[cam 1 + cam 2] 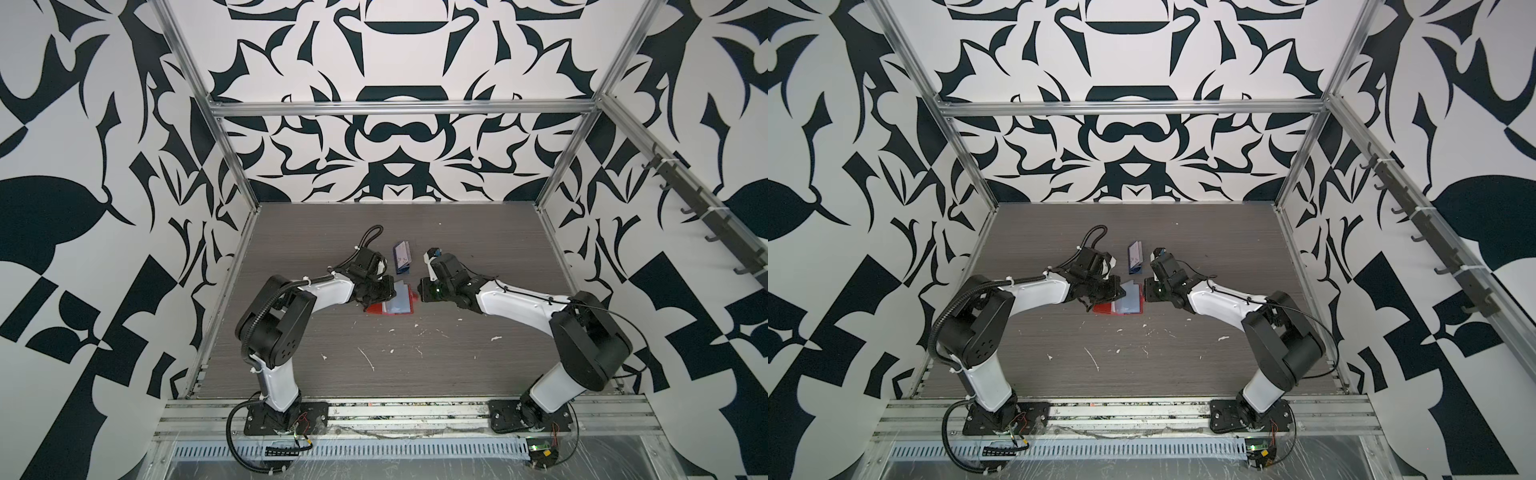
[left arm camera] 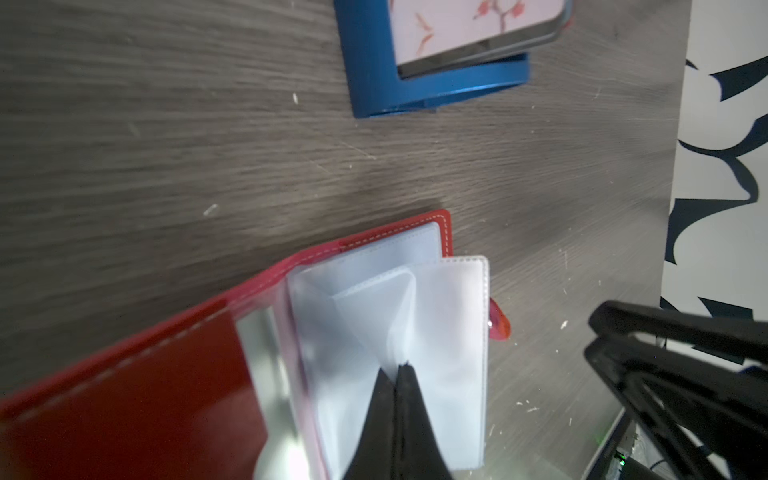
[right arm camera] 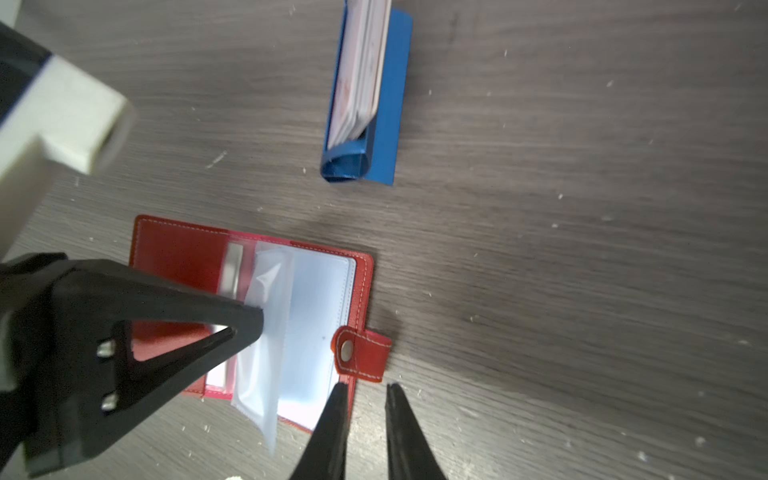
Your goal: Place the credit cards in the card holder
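The cards (image 3: 361, 70) stand on edge in the blue rack (image 3: 392, 104), just beyond the holder (image 3: 178, 266), long axis running away from my bases. The holder lies open on the surface (image 3: 582, 291) between both tools, snap tab (image 3: 361, 353) toward the right. My left tool (image 2: 397, 368) is clamped on one clear sleeve (image 2: 449, 332), holding it up. My right tool (image 3: 368, 386) sits at the tab edge, jaws slightly apart, empty. It's the free one, so I'd give it the reach to the rack.

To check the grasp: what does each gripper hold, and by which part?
Left gripper pinches the card holder by one lifted clear sleeve page. Right gripper, jaws apart, holds nothing.
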Controlling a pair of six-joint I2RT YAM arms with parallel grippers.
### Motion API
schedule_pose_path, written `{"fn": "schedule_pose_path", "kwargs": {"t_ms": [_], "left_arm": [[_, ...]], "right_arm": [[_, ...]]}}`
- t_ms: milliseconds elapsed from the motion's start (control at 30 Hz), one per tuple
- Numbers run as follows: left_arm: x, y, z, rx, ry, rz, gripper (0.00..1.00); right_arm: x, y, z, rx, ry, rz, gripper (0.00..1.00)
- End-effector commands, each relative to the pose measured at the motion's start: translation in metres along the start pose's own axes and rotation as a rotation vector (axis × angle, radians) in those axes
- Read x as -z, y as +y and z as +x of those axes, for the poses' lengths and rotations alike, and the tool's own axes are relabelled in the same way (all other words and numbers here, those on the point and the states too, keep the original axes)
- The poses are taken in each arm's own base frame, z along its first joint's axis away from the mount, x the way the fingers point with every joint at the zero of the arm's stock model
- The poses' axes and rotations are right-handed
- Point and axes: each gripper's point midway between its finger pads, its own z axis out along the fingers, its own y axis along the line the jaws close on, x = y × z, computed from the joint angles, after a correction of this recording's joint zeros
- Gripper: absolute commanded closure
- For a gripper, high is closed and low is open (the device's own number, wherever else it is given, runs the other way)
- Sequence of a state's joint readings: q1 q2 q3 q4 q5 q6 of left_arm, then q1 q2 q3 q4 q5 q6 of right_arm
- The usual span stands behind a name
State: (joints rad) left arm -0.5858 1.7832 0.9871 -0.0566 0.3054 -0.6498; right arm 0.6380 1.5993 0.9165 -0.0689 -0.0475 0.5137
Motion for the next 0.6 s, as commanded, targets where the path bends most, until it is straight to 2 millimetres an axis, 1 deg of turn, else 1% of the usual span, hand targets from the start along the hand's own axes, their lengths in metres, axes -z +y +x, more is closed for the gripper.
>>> {"fn": "schedule_pose_path", "kwargs": {"t_ms": [0, 133, 200, 433, 567], "left_arm": [[0.009, -0.002, 0.0, -0.019, -0.024, -0.001, 1.0], [0.009, -0.002, 0.002, -0.019, -0.023, 0.0, 1.0], [0.009, -0.002, 0.003, -0.018, -0.021, 0.001, 1.0], [0.008, -0.003, 0.004, -0.017, -0.018, 0.012, 1.0], [0.008, -0.003, 0.004, -0.019, -0.016, 0.017, 1.0]], "right_arm": [[0.004, 0.01, 0.001, 0.032, 0.012, -0.05, 0.79], [-0.004, 0.031, 0.008, 0.039, 0.057, -0.159, 0.88], [-0.009, 0.038, 0.011, 0.042, 0.079, -0.188, 0.91], [-0.029, 0.046, 0.018, 0.022, 0.125, -0.209, 0.92], [-0.035, 0.051, 0.021, 0.018, 0.143, -0.233, 0.92]]}}
